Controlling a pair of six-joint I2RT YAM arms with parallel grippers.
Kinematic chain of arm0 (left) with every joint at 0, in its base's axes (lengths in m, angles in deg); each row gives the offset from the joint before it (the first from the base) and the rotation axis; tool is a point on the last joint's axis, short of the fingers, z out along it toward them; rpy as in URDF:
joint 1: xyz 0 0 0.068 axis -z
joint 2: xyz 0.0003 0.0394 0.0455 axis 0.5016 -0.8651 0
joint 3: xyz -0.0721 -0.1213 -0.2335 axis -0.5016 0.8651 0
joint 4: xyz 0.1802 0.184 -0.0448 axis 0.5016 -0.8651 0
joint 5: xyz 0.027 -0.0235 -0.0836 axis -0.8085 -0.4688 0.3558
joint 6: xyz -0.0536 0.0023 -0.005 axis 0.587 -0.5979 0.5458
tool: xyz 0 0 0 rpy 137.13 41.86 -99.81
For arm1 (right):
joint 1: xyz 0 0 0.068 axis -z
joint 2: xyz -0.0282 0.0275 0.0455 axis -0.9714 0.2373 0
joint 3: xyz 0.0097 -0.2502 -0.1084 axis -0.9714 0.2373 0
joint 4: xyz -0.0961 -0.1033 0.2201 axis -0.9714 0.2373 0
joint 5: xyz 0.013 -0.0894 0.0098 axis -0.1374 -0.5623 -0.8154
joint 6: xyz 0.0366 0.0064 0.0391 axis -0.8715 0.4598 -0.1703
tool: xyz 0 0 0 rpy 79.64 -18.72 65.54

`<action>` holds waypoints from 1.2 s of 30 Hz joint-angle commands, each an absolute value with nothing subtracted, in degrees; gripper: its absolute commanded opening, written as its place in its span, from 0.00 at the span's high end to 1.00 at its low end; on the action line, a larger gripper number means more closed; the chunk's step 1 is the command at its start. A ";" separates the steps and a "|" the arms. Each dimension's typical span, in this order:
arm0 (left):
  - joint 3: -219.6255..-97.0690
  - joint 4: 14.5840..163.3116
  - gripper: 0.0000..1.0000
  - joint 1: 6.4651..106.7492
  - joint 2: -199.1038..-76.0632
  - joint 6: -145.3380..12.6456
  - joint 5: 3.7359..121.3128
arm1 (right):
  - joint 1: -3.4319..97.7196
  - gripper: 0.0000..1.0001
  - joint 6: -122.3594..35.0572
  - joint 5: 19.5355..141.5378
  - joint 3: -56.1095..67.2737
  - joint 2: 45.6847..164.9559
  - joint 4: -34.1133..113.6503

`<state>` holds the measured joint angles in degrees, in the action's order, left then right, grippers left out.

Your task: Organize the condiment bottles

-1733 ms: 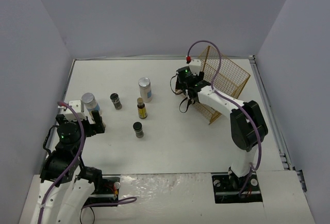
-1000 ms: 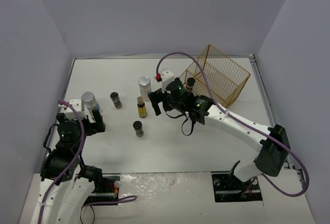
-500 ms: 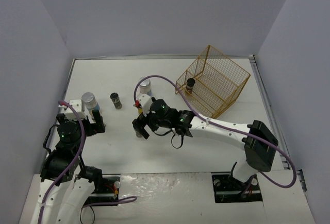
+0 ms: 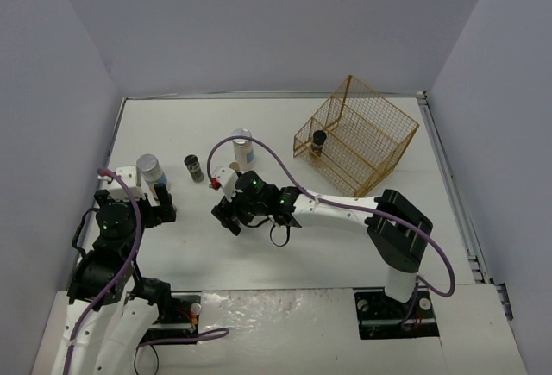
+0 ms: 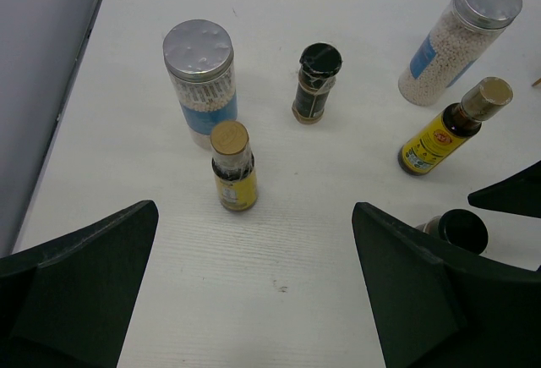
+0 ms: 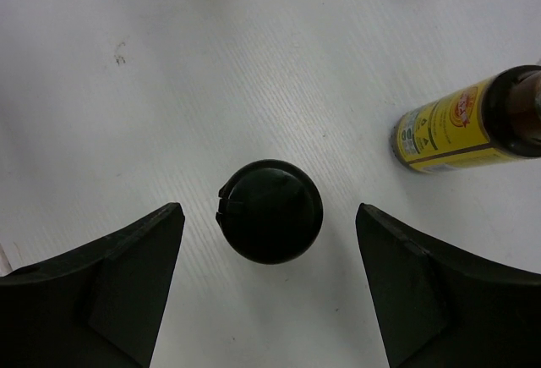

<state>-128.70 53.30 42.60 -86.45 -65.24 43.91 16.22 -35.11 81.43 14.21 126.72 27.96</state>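
**A:** How was the right hand (image 4: 229, 217) set?

**B:** It pointed down at a slant with its fingers (image 6: 110, 283) spread wide and nothing between them but air. A black-capped jar (image 6: 270, 211) stood upright on the worktop (image 6: 169, 63) midway between the two fingers and touched neither.

**A:** Was anything close to that jar?

**B:** A yellow bottle (image 6: 456, 131) stood near it, just past one finger, with a bare strip of worktop between it and the jar.

**A:** And the left hand (image 5: 255, 211)?

**B:** It was also spread apart and empty, and it hung over the left side of the worktop. The other yellow bottle (image 5: 232, 167) stood just ahead of it, between the lines of its two fingers but beyond their tips. A silver-lidded jar (image 5: 199, 80) stood close behind that bottle, but the wrist view did not show whether the two touched.

**A:** What lay further out?

**B:** A second black-capped jar (image 5: 315, 82) stood alone near the middle. To its right was a second silver-lidded jar (image 5: 456, 42), which had a blue label and pale grains inside.

**A:** Where was the basket (image 4: 362, 138)?

**B:** It sat at the far right of the worktop, well apart from both hands. A third black-capped jar (image 4: 319, 140) stood at its left end and could be seen through the gold wire.
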 commanded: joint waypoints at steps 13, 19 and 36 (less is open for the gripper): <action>-130.74 56.52 0.03 42.68 -86.70 -65.18 43.89 | 15.88 0.64 -34.05 80.51 11.36 129.28 22.01; -130.74 56.61 0.03 42.59 -86.80 -65.09 43.98 | 15.80 0.96 -35.27 75.55 13.20 122.74 24.93; -130.83 56.71 0.03 42.59 -87.49 -65.01 44.26 | 37.52 1.00 -54.07 43.64 16.64 98.95 38.91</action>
